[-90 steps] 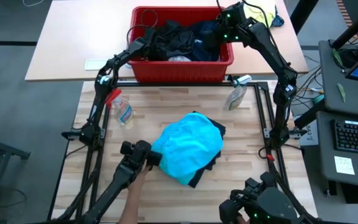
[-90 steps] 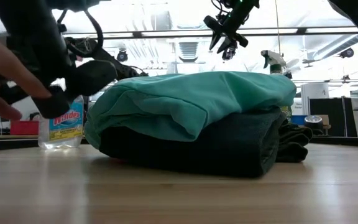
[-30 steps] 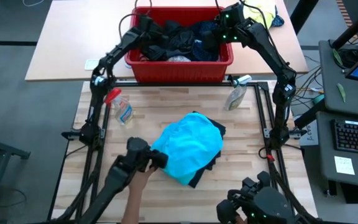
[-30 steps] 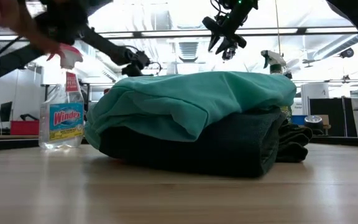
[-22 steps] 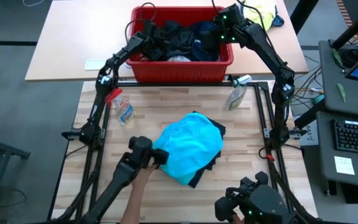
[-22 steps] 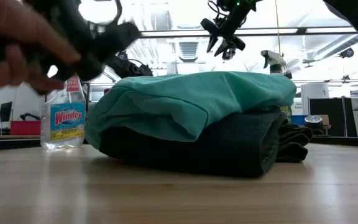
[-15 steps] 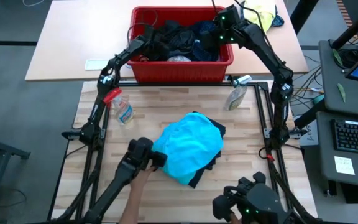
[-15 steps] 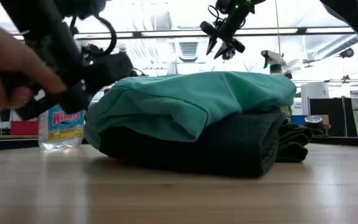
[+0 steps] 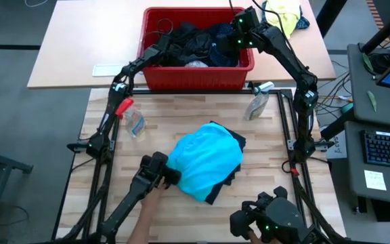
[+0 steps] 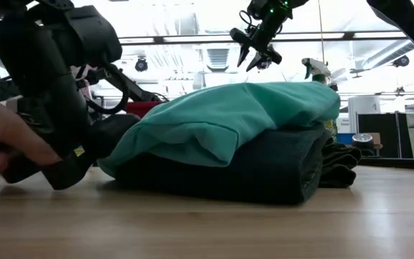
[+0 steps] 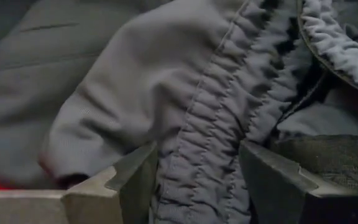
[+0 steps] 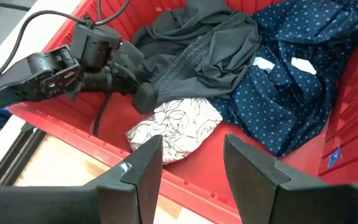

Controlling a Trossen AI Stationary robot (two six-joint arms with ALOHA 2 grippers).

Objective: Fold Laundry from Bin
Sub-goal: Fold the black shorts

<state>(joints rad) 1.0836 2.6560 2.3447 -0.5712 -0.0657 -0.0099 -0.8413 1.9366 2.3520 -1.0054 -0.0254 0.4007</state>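
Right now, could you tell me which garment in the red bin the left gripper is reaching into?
The dark grey garment with the gathered seam. The left gripper, jaws open, straddles its folds, apart from the navy dotted one and the white patterned cloth.

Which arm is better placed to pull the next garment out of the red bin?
Left, probably. The left gripper is down in the red plastic bin, open fingers either side of the dark grey garment. The right gripper hangs open above, holding nothing.
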